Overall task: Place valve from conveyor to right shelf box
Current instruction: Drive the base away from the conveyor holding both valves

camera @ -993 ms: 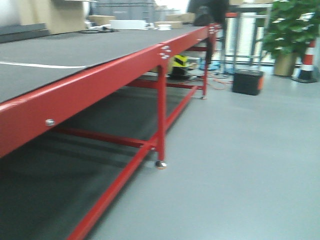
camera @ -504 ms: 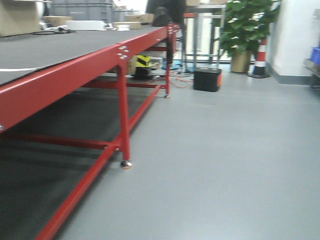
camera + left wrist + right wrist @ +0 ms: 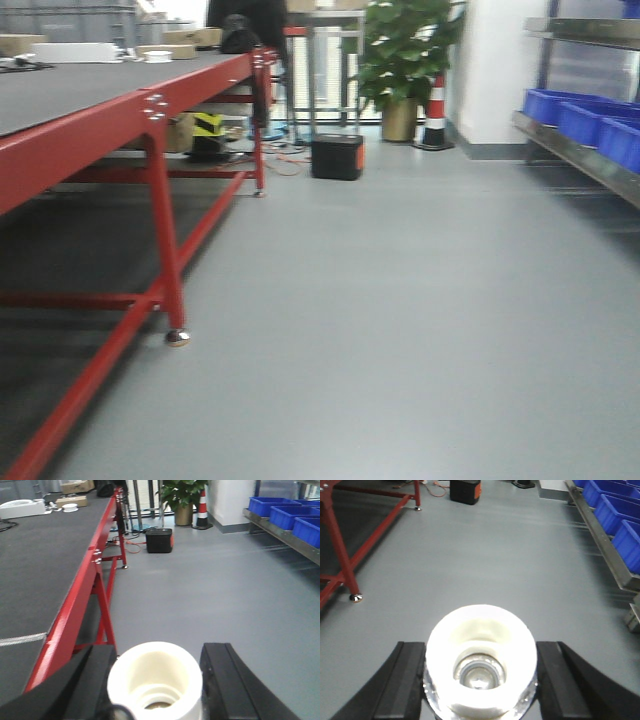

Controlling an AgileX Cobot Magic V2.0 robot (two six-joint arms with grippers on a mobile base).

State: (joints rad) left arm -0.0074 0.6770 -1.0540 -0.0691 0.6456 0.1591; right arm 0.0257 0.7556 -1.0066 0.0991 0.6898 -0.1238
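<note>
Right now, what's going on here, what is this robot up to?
The robot is carrying parts from the conveyor toward the shelf on the right. The left gripper is closed on a valve with a white cap, beside the conveyor's red frame. The right gripper is closed on another valve, out over the bare floor. The blue boxes on the shelf are in view ahead, but neither valve has reached them yet.

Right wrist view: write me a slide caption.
Valve held in the right jaws above grey floor; blue boxes at right, red conveyor leg at left.
</note>
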